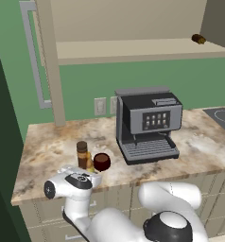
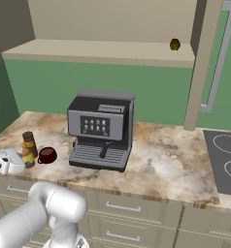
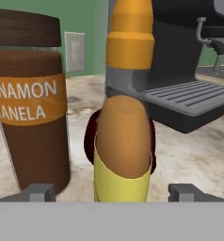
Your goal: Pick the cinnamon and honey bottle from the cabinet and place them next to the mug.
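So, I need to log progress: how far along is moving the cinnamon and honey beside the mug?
Nearly finished. The cinnamon already stands on the counter beside the mug. The honey bottle stands upright right by both, between the end effector's open fingers, which stand clear of it. Left: backing the arm away.

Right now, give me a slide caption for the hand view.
Open claw facing the honey bottle, upright on the counter beside the cinnamon, mug behind it.

The claw (image 3: 112,193) apparently open, arm reaching low.
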Controlling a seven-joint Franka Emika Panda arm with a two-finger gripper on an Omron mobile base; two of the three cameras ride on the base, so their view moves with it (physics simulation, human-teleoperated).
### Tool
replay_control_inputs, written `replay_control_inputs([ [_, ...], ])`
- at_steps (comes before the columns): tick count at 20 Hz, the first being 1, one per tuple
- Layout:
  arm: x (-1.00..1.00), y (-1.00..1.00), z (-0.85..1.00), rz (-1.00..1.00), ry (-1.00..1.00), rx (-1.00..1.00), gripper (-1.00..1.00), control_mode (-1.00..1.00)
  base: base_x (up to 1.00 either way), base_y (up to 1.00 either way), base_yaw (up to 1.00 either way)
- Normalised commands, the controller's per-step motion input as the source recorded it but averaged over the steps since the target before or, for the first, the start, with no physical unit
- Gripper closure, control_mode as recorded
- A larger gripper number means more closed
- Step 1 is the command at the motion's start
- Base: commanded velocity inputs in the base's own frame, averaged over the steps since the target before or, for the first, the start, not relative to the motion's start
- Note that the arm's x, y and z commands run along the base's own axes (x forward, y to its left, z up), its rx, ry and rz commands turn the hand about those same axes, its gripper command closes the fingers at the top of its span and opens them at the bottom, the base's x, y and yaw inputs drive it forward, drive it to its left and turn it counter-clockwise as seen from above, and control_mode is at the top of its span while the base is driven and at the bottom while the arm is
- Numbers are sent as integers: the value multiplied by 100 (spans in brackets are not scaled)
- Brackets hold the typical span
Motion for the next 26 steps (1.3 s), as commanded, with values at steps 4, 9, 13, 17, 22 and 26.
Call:
replay_control_inputs([
  [4,0,0,0,0,0,0,-100,-100,0,0,0],
  [9,-22,6,4,0,0,0,-100,-100,0,0,0],
  [13,-56,23,35,0,-3,0,-100,-100,0,0,0],
  [17,-38,-2,69,0,-8,0,-100,-100,0,0,0],
  [22,-55,-62,88,4,-12,3,-100,-100,0,0,0],
  [26,-66,-96,89,12,-8,9,-100,-100,0,0,0],
])
